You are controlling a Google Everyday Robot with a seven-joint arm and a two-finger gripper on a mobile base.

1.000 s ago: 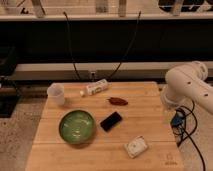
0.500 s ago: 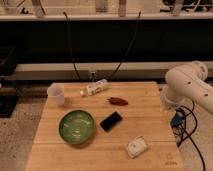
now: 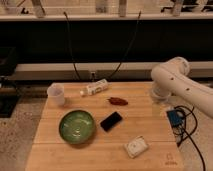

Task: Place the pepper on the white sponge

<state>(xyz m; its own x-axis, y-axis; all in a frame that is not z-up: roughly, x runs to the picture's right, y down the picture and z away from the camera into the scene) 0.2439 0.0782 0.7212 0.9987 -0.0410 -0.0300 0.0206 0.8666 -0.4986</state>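
Observation:
The pepper is small and dark red-brown. It lies on the wooden table a little behind its middle. The white sponge is an off-white rounded pad lying near the table's front right. My white arm bends over the table's right side. My gripper hangs high off the right edge, to the right of the pepper and behind the sponge, touching neither.
A green bowl sits front left, with a black phone beside it between pepper and sponge. A white cup stands at the back left. A white bottle lies on its side at the back. Black cables hang by the right edge.

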